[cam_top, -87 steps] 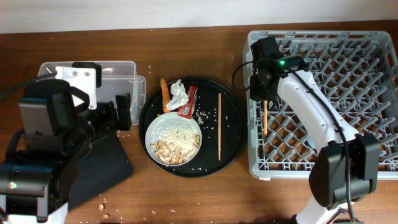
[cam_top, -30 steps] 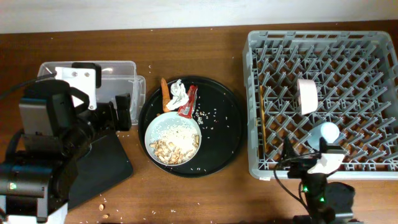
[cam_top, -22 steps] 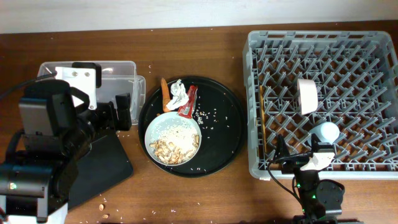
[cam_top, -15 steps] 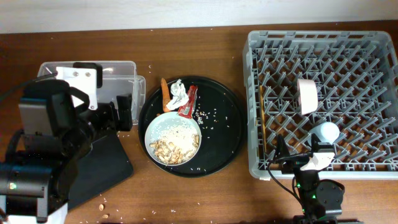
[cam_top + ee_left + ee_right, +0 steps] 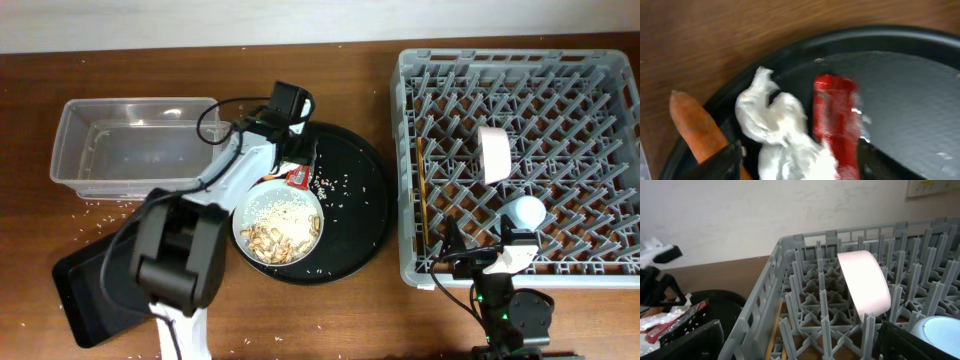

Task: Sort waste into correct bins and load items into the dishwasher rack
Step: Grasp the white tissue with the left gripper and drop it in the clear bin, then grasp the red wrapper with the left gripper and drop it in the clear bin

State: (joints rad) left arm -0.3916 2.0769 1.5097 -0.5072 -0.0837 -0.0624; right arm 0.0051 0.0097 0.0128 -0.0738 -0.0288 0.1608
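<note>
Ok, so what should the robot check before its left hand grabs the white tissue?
1. Left hand open: ok, its fingers stand wide apart.
2. Tissue between the fingers: ok.
3. Only the tissue in the gap: not ok, the red wrapper lies right against it, between the fingers too.
4. Carrot clear of the fingers: cannot tell, one finger overlaps its end in the wrist view.
5. Clear tub uncovered: ok.
6. Right hand out of the way: ok, it sits at the rack's near edge.
</note>
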